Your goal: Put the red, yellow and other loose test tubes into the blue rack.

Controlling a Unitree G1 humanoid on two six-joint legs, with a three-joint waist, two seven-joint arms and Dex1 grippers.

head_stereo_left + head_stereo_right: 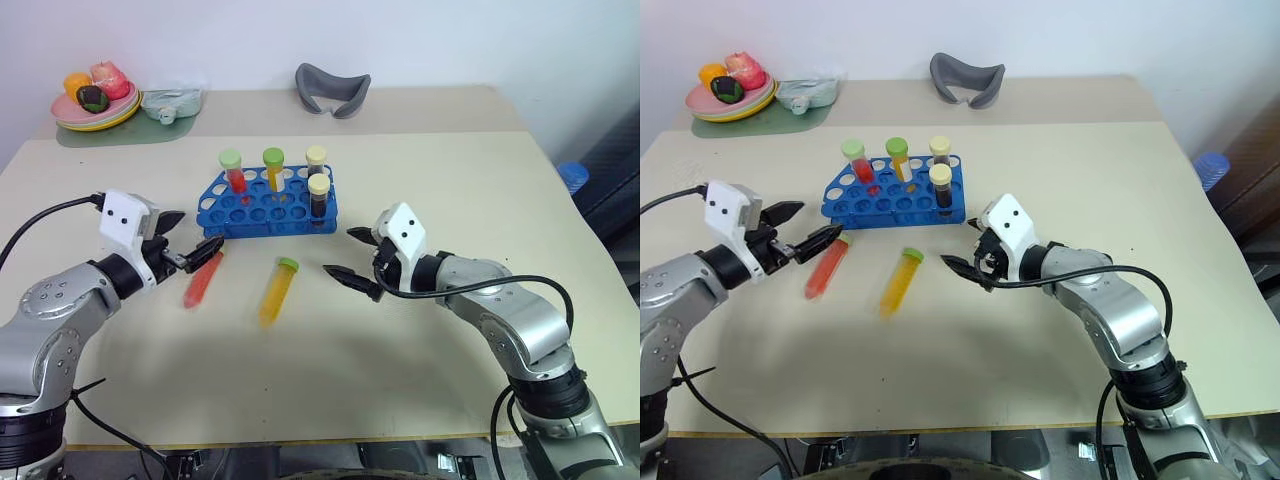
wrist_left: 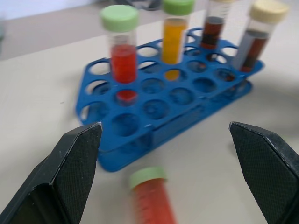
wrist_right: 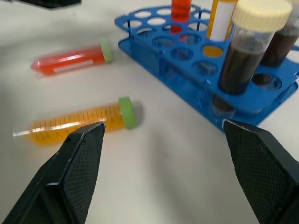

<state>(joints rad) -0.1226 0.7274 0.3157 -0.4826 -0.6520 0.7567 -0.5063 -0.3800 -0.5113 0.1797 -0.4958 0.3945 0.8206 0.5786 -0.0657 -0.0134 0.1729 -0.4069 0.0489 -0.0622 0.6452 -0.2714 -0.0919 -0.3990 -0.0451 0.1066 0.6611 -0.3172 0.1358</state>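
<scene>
- Red tube (image 1: 203, 281) and yellow-orange tube (image 1: 276, 290) lying loose on the worktop (image 1: 420, 170), just near of the blue rack (image 1: 268, 205).
- Four capped tubes upright in the rack.
- Left hand (image 1: 190, 238) wide open, empty, beside the red tube.
- Right hand (image 1: 352, 256) wide open, empty, right of the yellow-orange tube.

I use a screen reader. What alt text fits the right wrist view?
Open right gripper above a table; a yellow tube and a red tube lie loose beside a blue rack holding four upright tubes.
</scene>
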